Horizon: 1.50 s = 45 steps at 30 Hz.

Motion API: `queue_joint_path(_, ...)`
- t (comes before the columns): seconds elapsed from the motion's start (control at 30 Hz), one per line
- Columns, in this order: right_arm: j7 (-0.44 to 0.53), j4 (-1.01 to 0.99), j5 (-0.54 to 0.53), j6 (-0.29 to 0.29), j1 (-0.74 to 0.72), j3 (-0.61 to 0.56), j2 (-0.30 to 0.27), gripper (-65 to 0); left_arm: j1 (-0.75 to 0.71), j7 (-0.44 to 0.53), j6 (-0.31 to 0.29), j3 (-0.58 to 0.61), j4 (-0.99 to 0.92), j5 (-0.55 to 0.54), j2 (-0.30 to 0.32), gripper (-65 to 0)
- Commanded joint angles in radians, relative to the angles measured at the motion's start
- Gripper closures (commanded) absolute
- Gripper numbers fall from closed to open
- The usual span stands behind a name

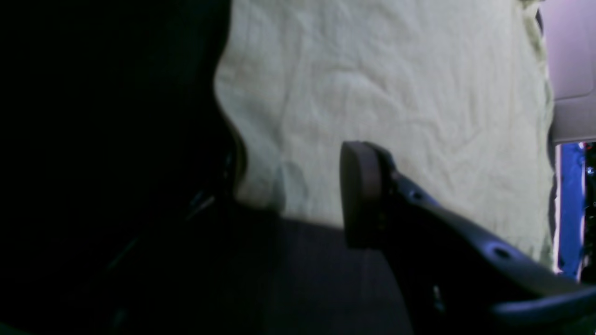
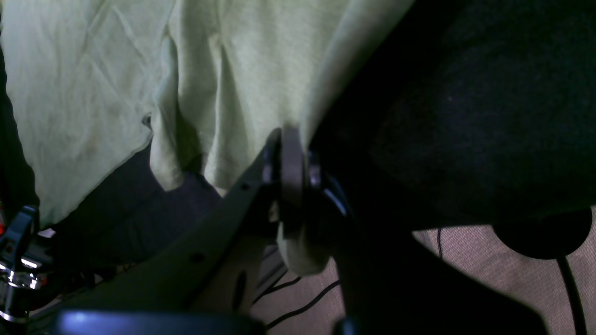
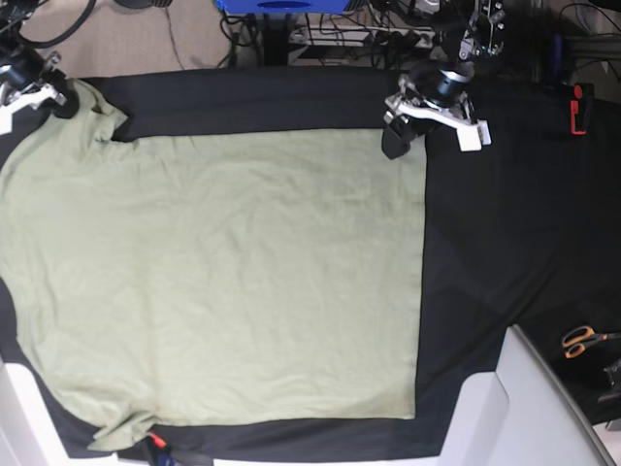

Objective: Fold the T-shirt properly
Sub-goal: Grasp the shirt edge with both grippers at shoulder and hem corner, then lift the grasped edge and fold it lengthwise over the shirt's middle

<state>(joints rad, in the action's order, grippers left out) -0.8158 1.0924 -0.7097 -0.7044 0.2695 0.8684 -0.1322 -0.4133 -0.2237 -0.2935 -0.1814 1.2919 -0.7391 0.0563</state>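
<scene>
The pale green T-shirt (image 3: 223, 282) lies spread flat on the black tablecloth (image 3: 485, 243), with a sleeve bunched at the far left corner. My right gripper (image 3: 53, 95) is at that corner. In the right wrist view my right gripper (image 2: 292, 160) is shut on a fold of the T-shirt (image 2: 93, 83), and a bit of cloth pokes out below the pads. My left gripper (image 3: 396, 139) hovers at the shirt's far right corner. In the left wrist view my left gripper (image 1: 288, 195) stands open over the T-shirt (image 1: 372, 79) edge; one pad (image 1: 359, 190) shows, the other finger is lost in shadow.
Orange-handled scissors (image 3: 582, 340) lie at the right edge of the cloth. A red object (image 3: 578, 107) sits at the far right. A white panel (image 3: 514, 408) cuts across the near right corner. Cables (image 2: 302, 302) run over the carpet beyond the table.
</scene>
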Motion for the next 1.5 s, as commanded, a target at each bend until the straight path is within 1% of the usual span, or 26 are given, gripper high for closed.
queue_joint_path(0.0,-0.018,0.005,0.022,0.006,0.006,-0.001,-0.011,-0.5,-0.014,-0.049,0.038,-0.002,-0.011,0.028,0.001,-26.7)
queue_joint_path(0.03,-0.018,0.005,0.022,0.006,0.006,-0.001,-0.011,-0.5,-0.014,-0.049,0.038,-0.005,-0.011,0.028,0.001,-21.7)
queue_joint_path(0.07,-0.018,0.005,0.022,0.006,0.006,-0.001,-0.011,-0.5,-0.014,-0.049,0.038,-0.007,-0.013,0.028,0.001,-15.0)
queue_joint_path(0.1,-0.018,0.005,0.022,0.006,0.006,-0.001,-0.011,-0.3,-0.014,-0.049,0.038,-0.008,-0.013,0.028,0.001,-5.9)
queue_joint_path(0.13,-0.018,0.005,0.022,0.006,0.006,-0.001,-0.011,-0.3,-0.014,-0.047,0.038,-0.008,-0.013,0.028,0.001,0.0)
queue_joint_path(0.23,-0.023,0.012,0.022,0.006,0.006,-0.002,-0.011,-0.3,-0.003,-0.049,0.038,-0.007,-0.007,0.028,0.004,0.0)
queue_joint_path(0.37,-0.093,0.048,0.022,0.006,0.001,-0.001,-0.011,-0.2,-0.006,-0.050,0.040,-0.010,0.004,0.028,0.010,0.0)
queue_joint_path(0.4,-0.101,0.071,0.022,0.006,0.001,-0.001,-0.011,-0.2,-0.008,-0.059,0.041,-0.010,0.018,0.028,0.010,0.0)
queue_joint_path(0.47,-0.110,0.125,0.022,0.006,0.001,-0.001,-0.011,-0.2,-0.014,-0.112,0.041,-0.010,0.067,0.029,0.010,0.0)
queue_joint_path(0.53,-0.139,0.164,0.022,0.006,-0.014,-0.001,-0.011,-0.2,-0.019,-0.156,0.046,-0.011,0.121,0.029,0.017,0.0)
queue_joint_path(0.57,-0.153,0.176,0.022,0.006,-0.020,0.004,-0.011,-0.2,-0.020,-0.170,0.061,-0.011,0.147,0.029,0.017,0.0)
queue_joint_path(0.63,-0.158,0.190,0.020,0.006,-0.031,0.004,-0.013,-0.2,-0.022,-0.191,0.110,-0.011,0.206,0.029,0.017,0.0)
queue_joint_path(0.7,-0.165,0.190,0.020,0.006,-0.052,0.005,-0.016,-0.2,-0.022,-0.231,0.149,-0.011,0.260,0.031,0.017,0.0)
queue_joint_path(0.8,-0.165,0.182,0.020,0.006,-0.080,0.002,-0.051,-0.2,-0.014,-0.300,0.153,-0.011,0.326,0.031,0.017,0.0)
queue_joint_path(0.87,-0.167,0.180,0.022,0.006,-0.097,0.004,-0.057,-0.2,-0.003,-0.331,0.155,-0.011,0.366,0.031,0.017,0.0)
queue_joint_path(0.93,-0.172,0.180,0.022,0.006,-0.112,0.001,-0.086,-0.3,0.018,-0.369,0.155,-0.011,0.375,0.031,0.017,0.0)
queue_joint_path(1.07,-0.196,0.179,0.022,0.006,-0.167,0.001,-0.114,-0.3,0.069,-0.431,0.155,-0.011,0.366,0.031,0.012,0.0)
queue_joint_path(1.17,-0.202,0.157,0.022,0.006,-0.210,-0.001,-0.128,-0.3,0.093,-0.437,0.155,-0.011,0.363,0.031,0.010,0.0)
queue_joint_path(1.3,-0.207,0.059,0.022,0.006,-0.284,-0.001,-0.159,-0.3,0.127,-0.437,0.156,-0.011,0.355,0.029,0.010,0.0)
queue_joint_path(1.43,-0.207,-0.030,0.026,0.006,-0.347,-0.002,-0.191,-0.3,0.176,-0.437,0.156,-0.011,0.292,0.029,0.010,0.0)
queue_joint_path(1.47,-0.207,-0.050,0.043,0.006,-0.368,-0.002,-0.200,-0.3,0.189,-0.437,0.156,-0.011,0.274,0.029,0.010,0.0)
